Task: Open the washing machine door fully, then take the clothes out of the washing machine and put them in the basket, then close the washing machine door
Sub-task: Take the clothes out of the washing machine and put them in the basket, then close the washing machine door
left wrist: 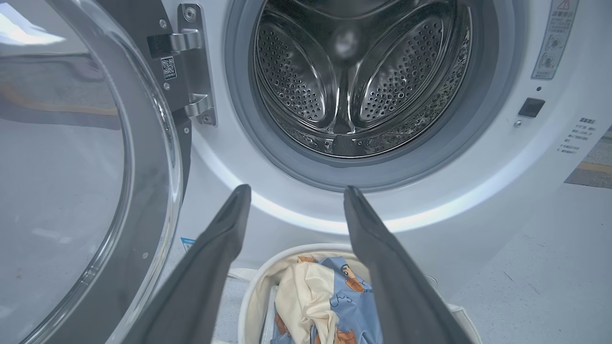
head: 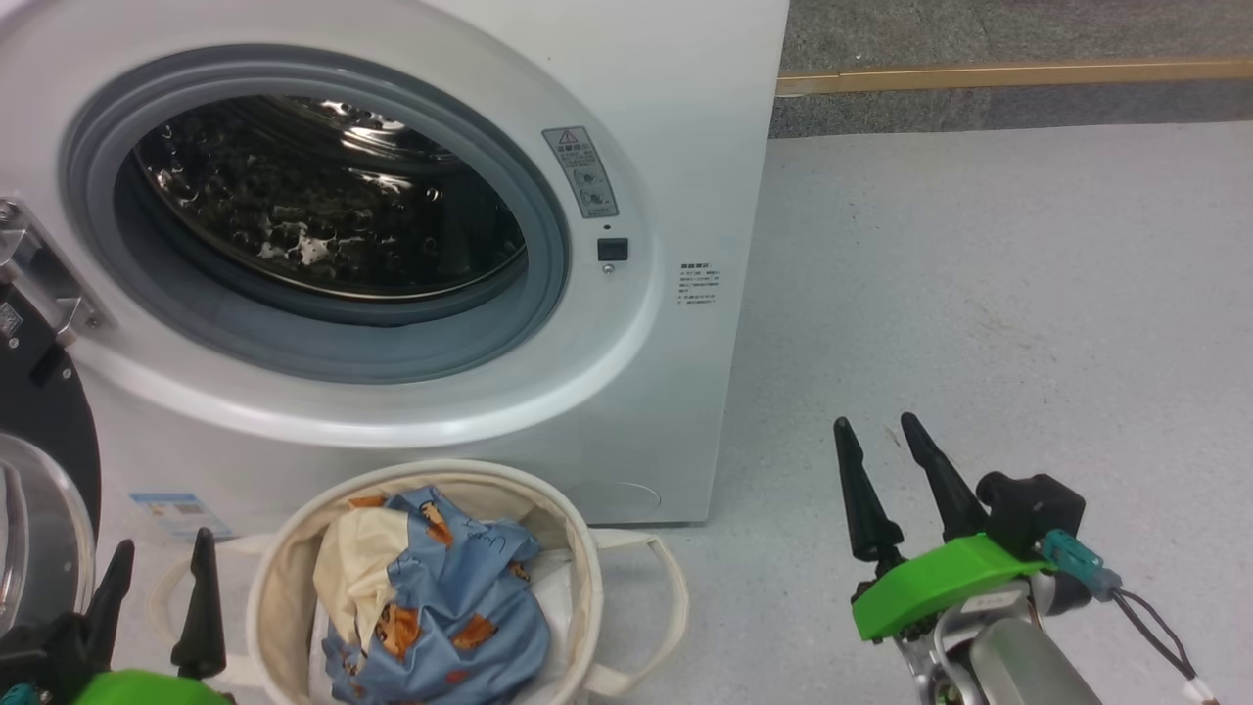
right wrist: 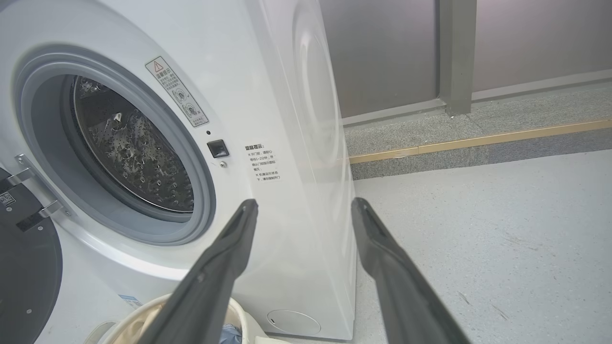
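Note:
The white washing machine (head: 666, 392) stands at the upper left, and its steel drum (head: 323, 196) looks empty. The washing machine door (head: 54, 431) hangs swung open at the left edge, black ring and glass bowl showing. Below the opening, the cream basket (head: 262, 587) holds the clothes (head: 460, 587), blue bear-print fabric with a cream part. My left gripper (head: 163, 543) is open just left of the basket, holding nothing. In the left wrist view it (left wrist: 296, 188) points at the drum (left wrist: 358, 76) above the clothes (left wrist: 330, 301). My right gripper (head: 876, 421) is open over bare floor, right of the machine.
Grey floor (head: 979, 294) stretches to the right of the machine. A wooden strip (head: 979, 73) and darker carpet cross the back. The right wrist view shows a wall with a grey post (right wrist: 456, 57) behind the machine (right wrist: 287, 119).

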You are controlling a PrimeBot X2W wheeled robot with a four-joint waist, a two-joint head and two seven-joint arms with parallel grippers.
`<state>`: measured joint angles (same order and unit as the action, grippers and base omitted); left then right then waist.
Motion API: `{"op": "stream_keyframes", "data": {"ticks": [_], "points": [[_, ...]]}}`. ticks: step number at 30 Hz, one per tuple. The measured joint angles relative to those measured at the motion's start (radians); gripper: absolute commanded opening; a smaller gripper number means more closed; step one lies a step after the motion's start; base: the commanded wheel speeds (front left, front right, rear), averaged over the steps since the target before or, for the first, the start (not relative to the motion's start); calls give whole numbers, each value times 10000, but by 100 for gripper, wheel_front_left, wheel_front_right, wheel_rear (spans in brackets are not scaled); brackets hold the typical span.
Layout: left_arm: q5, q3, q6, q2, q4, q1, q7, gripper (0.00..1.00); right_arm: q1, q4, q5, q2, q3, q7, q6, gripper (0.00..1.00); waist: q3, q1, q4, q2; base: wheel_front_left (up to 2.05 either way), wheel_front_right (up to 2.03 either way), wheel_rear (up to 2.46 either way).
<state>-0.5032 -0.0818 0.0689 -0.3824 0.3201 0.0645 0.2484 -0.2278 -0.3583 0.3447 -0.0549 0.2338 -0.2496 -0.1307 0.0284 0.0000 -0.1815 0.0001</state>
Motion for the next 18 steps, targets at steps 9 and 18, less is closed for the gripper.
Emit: {"op": "stream_keyframes", "data": {"ticks": [9, 18], "points": [[-10, 6, -132, -12, 59, 8, 0, 100, 0, -4, 0, 0, 4, 0, 0, 100, 1, 0, 18, 0, 0, 0, 0], [-10, 6, -268, -10, 111, 11, 2, 100, 0, -25, 0, 0, 42, 0, 0, 100, 2, 0, 46, 0, 0, 0, 0]]}}
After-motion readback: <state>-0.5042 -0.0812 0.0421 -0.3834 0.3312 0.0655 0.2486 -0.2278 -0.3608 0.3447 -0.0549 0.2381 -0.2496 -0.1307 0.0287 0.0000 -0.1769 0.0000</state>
